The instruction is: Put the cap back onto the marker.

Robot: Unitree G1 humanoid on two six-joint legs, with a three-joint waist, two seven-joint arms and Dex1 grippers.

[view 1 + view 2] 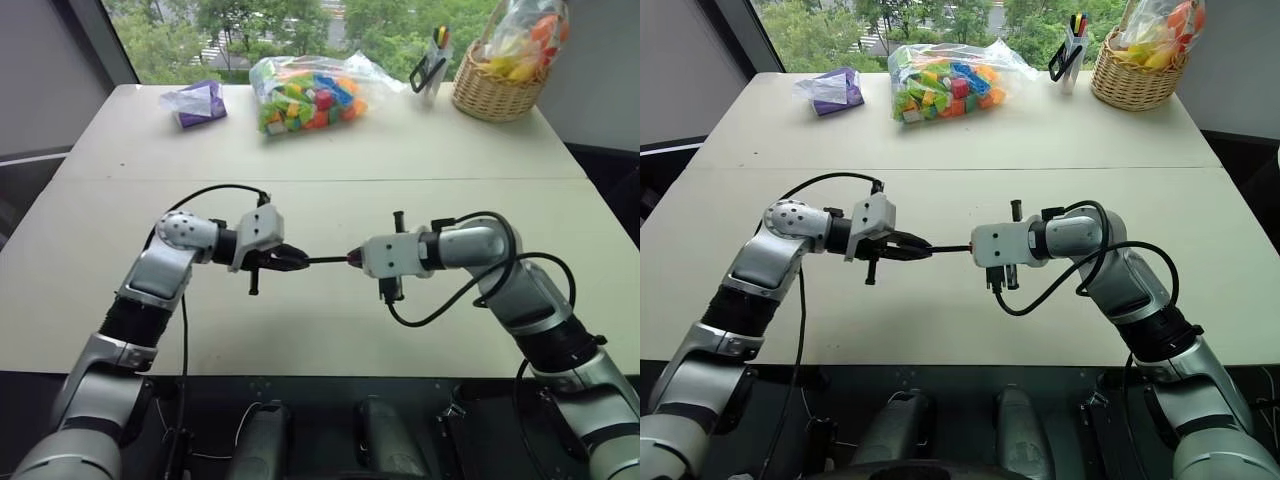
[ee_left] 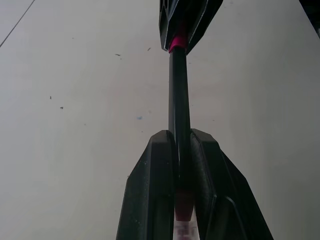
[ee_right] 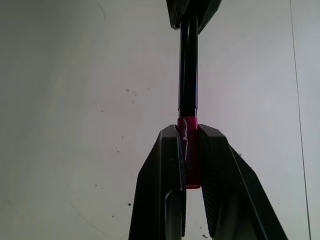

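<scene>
Above the middle of the table, the slim black marker (image 1: 325, 260) runs level between my two grippers. My left gripper (image 1: 296, 260) is shut on the marker's rear end, where a pale pinkish section (image 2: 183, 227) shows between the fingers (image 2: 150, 185). My right gripper (image 1: 352, 258) is shut on the small red cap (image 3: 189, 150), which sits over the marker's front end (image 3: 188, 70). In the left wrist view the cap (image 2: 176, 44) shows as a red ring where the black shaft (image 2: 179, 95) enters the right gripper's fingers.
At the table's far edge stand a bag of colourful toy blocks (image 1: 305, 95), a purple packet (image 1: 198, 103), a cup with pens and scissors (image 1: 432, 68) and a wicker basket (image 1: 497, 90). A seam (image 1: 320, 180) crosses the table beyond the grippers.
</scene>
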